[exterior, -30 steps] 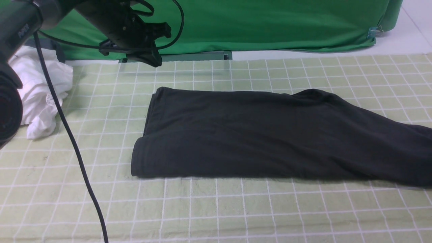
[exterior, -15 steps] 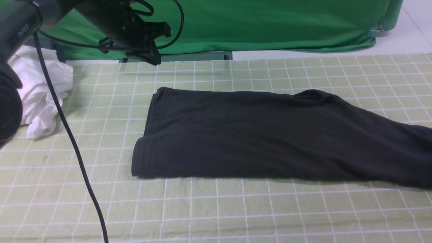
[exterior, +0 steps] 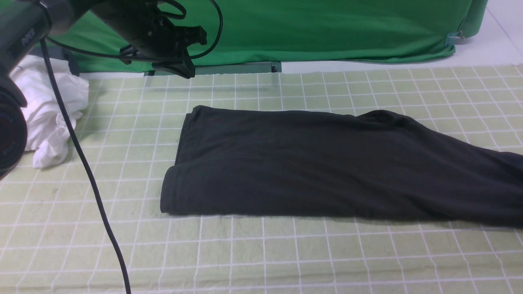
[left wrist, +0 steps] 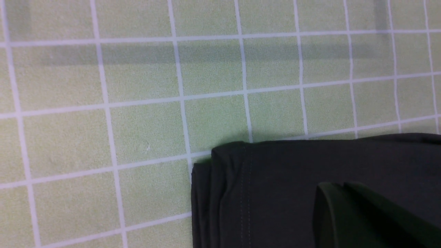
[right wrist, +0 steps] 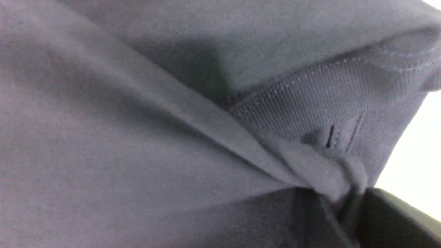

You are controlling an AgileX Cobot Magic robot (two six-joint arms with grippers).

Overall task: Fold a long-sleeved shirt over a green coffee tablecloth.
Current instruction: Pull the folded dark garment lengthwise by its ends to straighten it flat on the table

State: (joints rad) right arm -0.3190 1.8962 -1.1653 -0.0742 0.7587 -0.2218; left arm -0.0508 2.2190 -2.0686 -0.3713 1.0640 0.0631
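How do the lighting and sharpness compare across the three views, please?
Front view: even light, a soft shadow under the near edge of the long-sleeved shirt, the nearby left arm dark and blurred. Left wrist view: crisp white grid on the tablecloth, crossed by a shadow band. Right wrist view: too close, fabric mostly soft, only the ribbed band sharp, a blown-out white corner.

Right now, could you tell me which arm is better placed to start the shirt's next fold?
Probably the right: the right gripper pinches a ribbed edge of the long-sleeved shirt, ready to lift. The left gripper hangs shut and empty above the shirt's far left corner.
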